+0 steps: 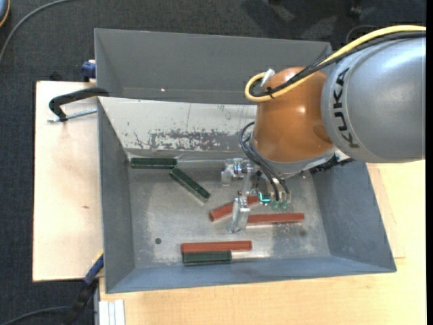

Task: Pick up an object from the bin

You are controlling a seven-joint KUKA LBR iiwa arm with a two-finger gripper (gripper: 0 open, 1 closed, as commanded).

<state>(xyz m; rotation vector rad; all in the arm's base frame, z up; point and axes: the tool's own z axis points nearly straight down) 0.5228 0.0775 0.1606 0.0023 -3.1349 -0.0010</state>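
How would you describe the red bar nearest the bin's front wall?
Find the front wall of the grey metal bin, at the view's lower edge. Behind it lies a flat red bar, with a dark green bar tight along its near side. The other red bars lie further back, under the gripper.

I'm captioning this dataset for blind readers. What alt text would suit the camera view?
The arm's gripper is low over two red bars right of the middle of a grey bin. Two dark green bars lie toward the back left, and a red and green pair at the front.
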